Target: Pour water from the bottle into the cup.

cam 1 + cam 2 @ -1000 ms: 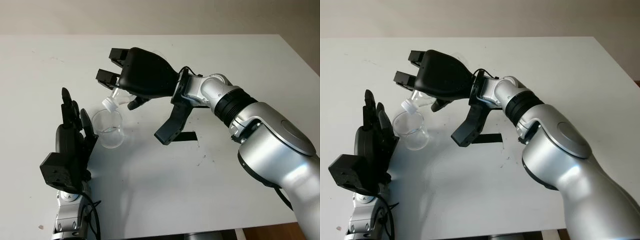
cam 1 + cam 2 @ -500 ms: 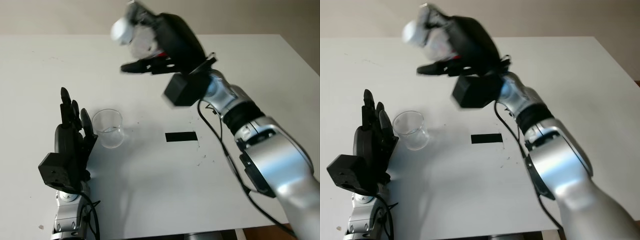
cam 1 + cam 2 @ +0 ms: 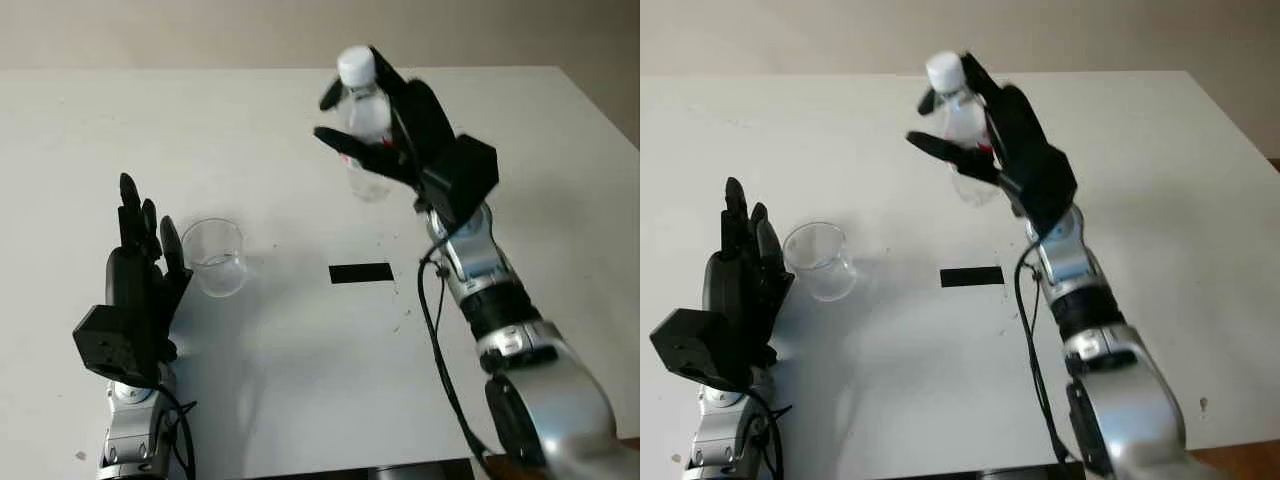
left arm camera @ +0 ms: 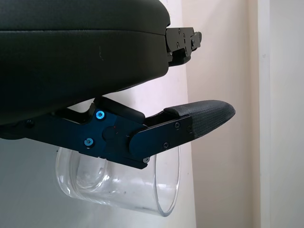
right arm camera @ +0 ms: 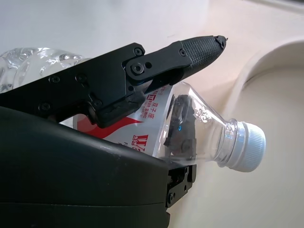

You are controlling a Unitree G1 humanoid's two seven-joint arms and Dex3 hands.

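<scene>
My right hand (image 3: 385,125) is shut on a clear plastic bottle (image 3: 364,125) with a white cap (image 3: 355,62) and a red label, held upright above the middle of the table. The right wrist view shows its fingers (image 5: 156,66) wrapped around the bottle (image 5: 187,118). A clear plastic cup (image 3: 215,257) stands upright on the white table (image 3: 300,380) at the left, well apart from the bottle. My left hand (image 3: 140,270) is open just left of the cup, fingers pointing away from me. In the left wrist view the cup (image 4: 118,185) sits right beside that hand.
A black rectangular mark (image 3: 361,273) lies on the table between the cup and the right arm. The table's front edge (image 3: 300,470) runs close to my body, and its right edge (image 3: 610,150) is near the right arm.
The right hand has swung the bottle from tilted over the cup up and to the right. The bottle now stands upright, away from the cup. The left hand has stayed put.
</scene>
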